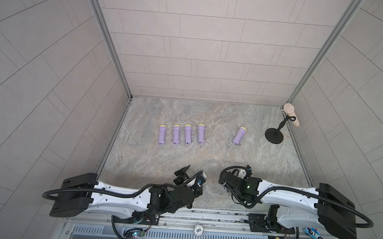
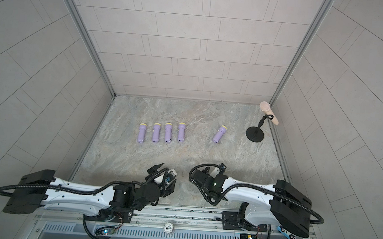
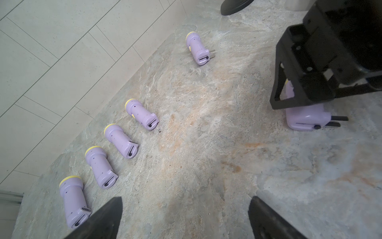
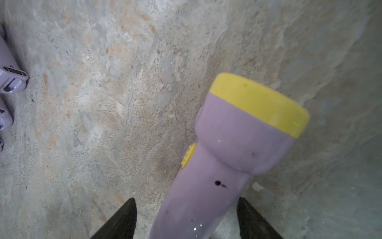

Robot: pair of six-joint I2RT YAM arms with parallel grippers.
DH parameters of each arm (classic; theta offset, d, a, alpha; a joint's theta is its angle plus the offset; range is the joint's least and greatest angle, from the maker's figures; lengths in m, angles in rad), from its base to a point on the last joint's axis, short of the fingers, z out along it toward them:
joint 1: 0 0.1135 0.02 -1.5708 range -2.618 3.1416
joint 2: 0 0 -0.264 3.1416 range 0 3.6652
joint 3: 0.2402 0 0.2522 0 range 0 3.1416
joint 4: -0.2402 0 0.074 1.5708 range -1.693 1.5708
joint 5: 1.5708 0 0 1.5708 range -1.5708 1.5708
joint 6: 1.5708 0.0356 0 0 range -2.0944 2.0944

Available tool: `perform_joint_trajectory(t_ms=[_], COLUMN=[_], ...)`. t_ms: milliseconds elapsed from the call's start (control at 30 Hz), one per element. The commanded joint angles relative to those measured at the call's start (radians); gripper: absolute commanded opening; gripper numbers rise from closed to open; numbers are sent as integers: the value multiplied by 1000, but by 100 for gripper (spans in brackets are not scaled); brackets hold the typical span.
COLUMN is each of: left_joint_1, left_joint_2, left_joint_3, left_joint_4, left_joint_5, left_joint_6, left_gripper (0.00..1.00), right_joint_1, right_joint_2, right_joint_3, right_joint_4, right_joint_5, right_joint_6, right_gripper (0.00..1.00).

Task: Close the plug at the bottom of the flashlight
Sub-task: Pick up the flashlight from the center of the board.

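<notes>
Grip: right pincer (image 4: pixel 186 199) part-open astride lilac plastic flashlight with yellow head (image 4: pixel 227 155) held raised off marble surface (image 4: pixel 103 103); left pincer (image 3: pixel 186 219) wide, empty, should fold protruding black plug prongs (image 3: pixel 339 121) flat.

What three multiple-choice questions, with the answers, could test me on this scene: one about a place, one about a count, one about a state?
1. Where does the single flashlight lie, relative to the row?
A. left of it
B. between it and the black stand
C. on top of it

2. How many flashlights form the row?
A. four
B. two
C. seven

3. How is the plug of the flashlight at the right gripper?
A. folded in
B. missing
C. sticking out

Answers: B, both top views show it right of the row, short of the stand; A, four lie side by side; C, the left wrist view shows it pointing out of the base.
</notes>
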Motion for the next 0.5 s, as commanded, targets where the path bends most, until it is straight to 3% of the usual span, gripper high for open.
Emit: perform_joint_trajectory(t_ms=[0, 467], left_joint_1=[-5, -4], left_joint_2=[8, 67], left_joint_3=[9, 23], left_joint_4=[19, 64], left_joint_5=[-33, -41], left_joint_6=[26, 41], left_gripper=[99, 100], right_joint_1=[-5, -13], right_joint_2=[5, 12], right_joint_3=[2, 4], right_joint_4=[-9, -9], right_joint_5=[-8, -11], right_joint_6=[43, 64], right_gripper=[73, 66])
